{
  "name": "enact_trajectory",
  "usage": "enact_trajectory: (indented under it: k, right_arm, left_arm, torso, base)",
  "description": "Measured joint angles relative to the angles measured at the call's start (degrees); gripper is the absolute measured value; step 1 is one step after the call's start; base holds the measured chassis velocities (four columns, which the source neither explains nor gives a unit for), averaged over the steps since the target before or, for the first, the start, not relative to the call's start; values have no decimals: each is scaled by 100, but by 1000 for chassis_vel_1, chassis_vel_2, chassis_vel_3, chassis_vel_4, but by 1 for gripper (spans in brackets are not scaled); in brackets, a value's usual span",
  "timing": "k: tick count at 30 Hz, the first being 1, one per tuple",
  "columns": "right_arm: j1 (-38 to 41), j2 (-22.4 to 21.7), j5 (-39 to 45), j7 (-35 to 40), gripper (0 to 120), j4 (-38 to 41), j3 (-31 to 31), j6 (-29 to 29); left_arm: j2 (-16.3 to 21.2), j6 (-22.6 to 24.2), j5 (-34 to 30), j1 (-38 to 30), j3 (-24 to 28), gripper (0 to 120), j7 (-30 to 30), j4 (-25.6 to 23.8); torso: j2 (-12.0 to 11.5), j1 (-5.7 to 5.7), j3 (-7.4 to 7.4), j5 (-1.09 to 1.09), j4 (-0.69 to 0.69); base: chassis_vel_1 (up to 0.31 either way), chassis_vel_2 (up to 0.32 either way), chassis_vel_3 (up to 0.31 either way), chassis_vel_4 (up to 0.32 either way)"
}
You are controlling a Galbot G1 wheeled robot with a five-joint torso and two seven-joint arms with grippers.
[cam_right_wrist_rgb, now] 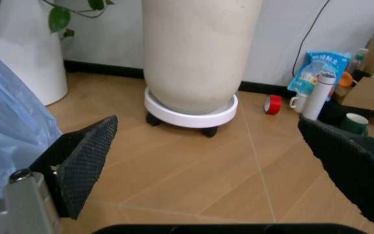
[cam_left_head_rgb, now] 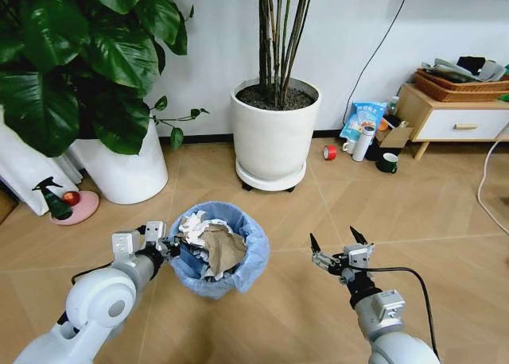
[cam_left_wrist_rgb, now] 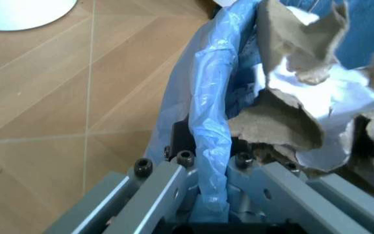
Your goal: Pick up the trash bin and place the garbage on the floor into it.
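The trash bin (cam_left_head_rgb: pixel 240 262), lined with a crinkly light blue bag, is held up above the wooden floor (cam_left_head_rgb: pixel 278 320). Garbage (cam_left_head_rgb: pixel 211 242) of crumpled white and brown paper fills it to the rim. My left gripper (cam_left_head_rgb: pixel 169 249) is shut on the bin's near-left rim; in the left wrist view the bag-covered rim (cam_left_wrist_rgb: pixel 210 117) runs between the fingers (cam_left_wrist_rgb: pixel 177 168), with the paper (cam_left_wrist_rgb: pixel 291 97) just beside them. My right gripper (cam_left_head_rgb: pixel 334 238) hovers open and empty to the right of the bin, apart from it; its black pads (cam_right_wrist_rgb: pixel 83 156) stand wide, with the blue bag (cam_right_wrist_rgb: pixel 5 131) at one side.
A white plant pot on a wheeled saucer (cam_left_head_rgb: pixel 274 133) stands behind the bin, another pot (cam_left_head_rgb: pixel 127 169) at the left with a spray bottle (cam_left_head_rgb: pixel 52 199). By the right wall are a red tape roll (cam_left_head_rgb: pixel 329 152), a white bottle (cam_left_head_rgb: pixel 363 142), a mug (cam_left_head_rgb: pixel 387 163) and a low cabinet (cam_left_head_rgb: pixel 453 121).
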Motion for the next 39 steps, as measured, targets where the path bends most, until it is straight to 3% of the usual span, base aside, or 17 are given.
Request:
enact_trajectory:
  k: [39]
  right_arm:
    - [-125, -90, -59, -19, 100, 82, 32, 81]
  left_arm:
    - [54, 1, -10, 56, 12, 0, -30, -92]
  torso:
    - [0, 0, 0, -3, 0]
  base:
    - [218, -107, -219, 104]
